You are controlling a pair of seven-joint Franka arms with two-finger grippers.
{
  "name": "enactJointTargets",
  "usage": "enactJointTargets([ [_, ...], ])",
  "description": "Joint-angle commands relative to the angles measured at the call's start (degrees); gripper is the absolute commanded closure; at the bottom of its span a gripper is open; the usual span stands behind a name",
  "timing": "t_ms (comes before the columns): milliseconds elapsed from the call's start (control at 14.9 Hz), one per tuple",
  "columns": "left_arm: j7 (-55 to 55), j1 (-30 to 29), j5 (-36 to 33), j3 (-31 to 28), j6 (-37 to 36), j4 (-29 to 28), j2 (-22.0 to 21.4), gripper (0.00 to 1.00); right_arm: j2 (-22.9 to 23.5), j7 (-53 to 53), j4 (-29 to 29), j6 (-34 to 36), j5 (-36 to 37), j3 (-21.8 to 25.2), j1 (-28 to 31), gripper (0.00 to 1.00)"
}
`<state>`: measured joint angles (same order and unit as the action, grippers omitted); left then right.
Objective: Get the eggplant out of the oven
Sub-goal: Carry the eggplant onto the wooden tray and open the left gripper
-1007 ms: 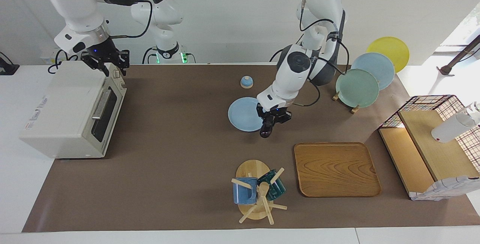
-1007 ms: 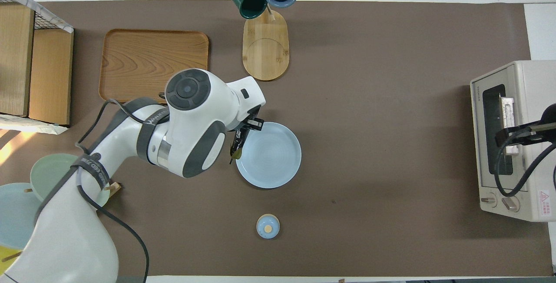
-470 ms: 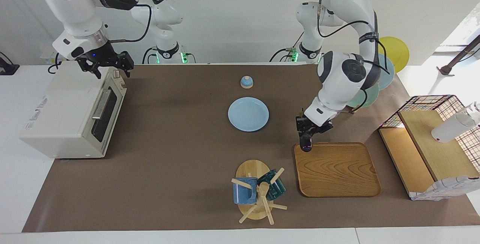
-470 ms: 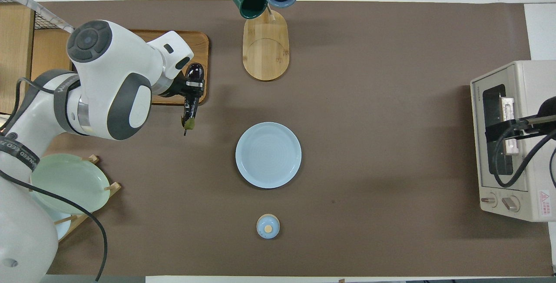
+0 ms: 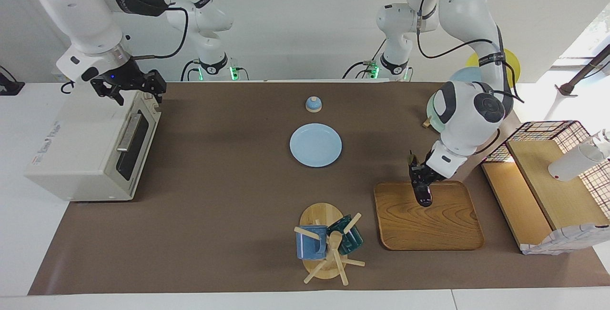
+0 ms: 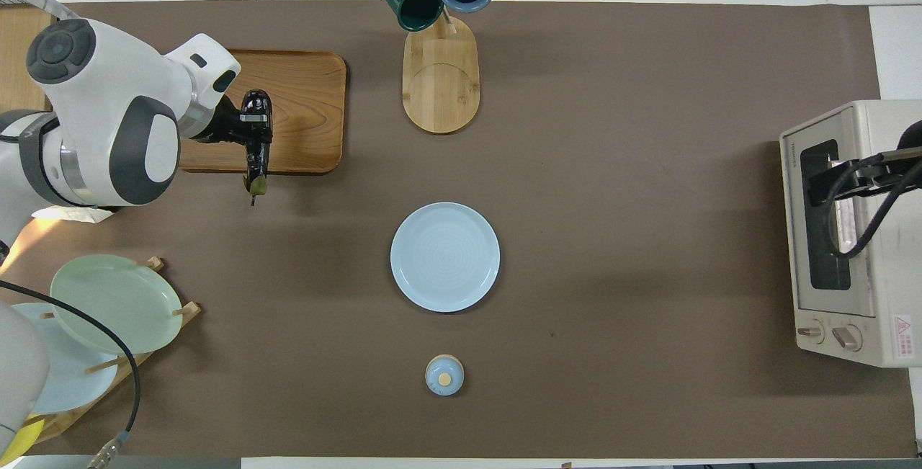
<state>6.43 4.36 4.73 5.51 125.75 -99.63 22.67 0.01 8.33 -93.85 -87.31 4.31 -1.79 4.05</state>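
The eggplant [image 5: 423,196], dark and glossy with its stem end toward the robots, hangs in my left gripper [image 5: 419,180] over the wooden tray [image 5: 429,226], at the tray's edge nearest the robots. In the overhead view the eggplant [image 6: 258,159] lies across that edge of the tray [image 6: 302,130], with my left gripper [image 6: 253,119] shut on it. The off-white oven [image 5: 81,143] stands at the right arm's end of the table with its door shut. My right gripper [image 5: 129,88] is open and empty over the oven's top; it also shows over the oven [image 6: 864,325] in the overhead view [image 6: 846,177].
A light blue plate [image 5: 315,145] lies mid-table, with a small blue bell [image 5: 313,104] nearer the robots. A mug tree [image 5: 329,243] stands beside the tray. A plate rack [image 6: 108,303] and a wire-sided wooden shelf [image 5: 548,181] are at the left arm's end.
My left arm has carried the eggplant from over the blue plate toward its own end of the table, to over the wooden tray. My right gripper stays over the oven, slightly shifted.
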Motion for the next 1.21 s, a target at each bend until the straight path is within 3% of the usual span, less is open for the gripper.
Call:
enactJointTargets([
  [0, -0.1, -0.3, -1.7, 0.4, 1.9, 2.5, 3.2, 1.00, 0.3, 1.0, 1.6, 1.5, -1.6, -0.1, 0.3, 0.00],
  [269, -0.1, -0.3, -2.3, 0.4, 3.2, 5.7, 7.0, 1.00, 1.1, -1.4, 2.4, 1.5, -1.9, 3.1, -2.8, 0.00],
  [604, -0.2, -0.4, -2.3, 0.4, 6.4, 5.6, 7.5, 1.00, 0.7, -3.6, 2.5, 0.5, -4.4, 3.4, -2.8, 0.00],
  [806, -0.2, -0.3, -2.4, 0.4, 6.6, 5.8, 8.0, 1.00, 0.4, -3.6, 2.5, -1.4, -7.9, 7.4, -3.1, 0.00],
  [1141, -0.6, -0.5, -4.3, 0.4, 6.5, 5.9, 8.2, 1.00, 0.4, -3.7, 2.6, -1.6, -4.2, 5.9, -3.5, 0.00],
])
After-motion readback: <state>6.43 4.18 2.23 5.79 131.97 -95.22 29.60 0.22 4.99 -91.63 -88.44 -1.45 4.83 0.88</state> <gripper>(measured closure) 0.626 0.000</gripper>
